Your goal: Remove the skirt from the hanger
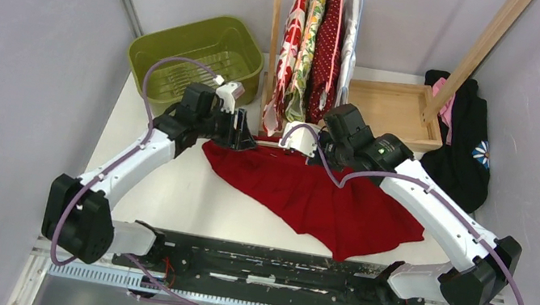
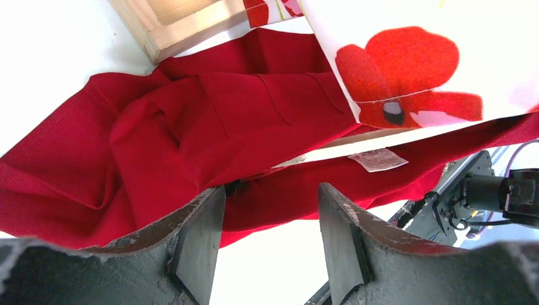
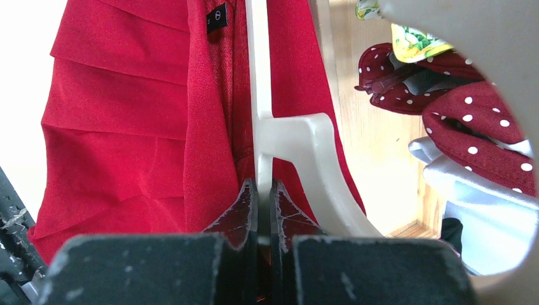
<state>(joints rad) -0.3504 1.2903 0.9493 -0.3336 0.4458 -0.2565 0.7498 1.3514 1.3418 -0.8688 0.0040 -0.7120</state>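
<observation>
Left claw [image 2: 270, 235]: jaws parted partway, nothing between them. Its tips sit at the edge of the red skirt [image 1: 309, 196], contact unclear.

Right claw [image 3: 264, 197]: pinched shut on the white hanger [image 3: 299, 140], which lies along the waistband.

Skirt spread flat mid-table, waist toward the far edge, hem trailing near-right.

Hanging garments [image 1: 316, 45] drape just above the waistband, crowding both claws.

Green basket [image 1: 185, 49] at far-left corner. Wooden tray [image 1: 392, 110] at far edge, right.

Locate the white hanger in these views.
Right wrist view, centre: the white hanger is pinched in the right end effector, red skirt on both sides of its bar, dotted garments to its right.
</observation>
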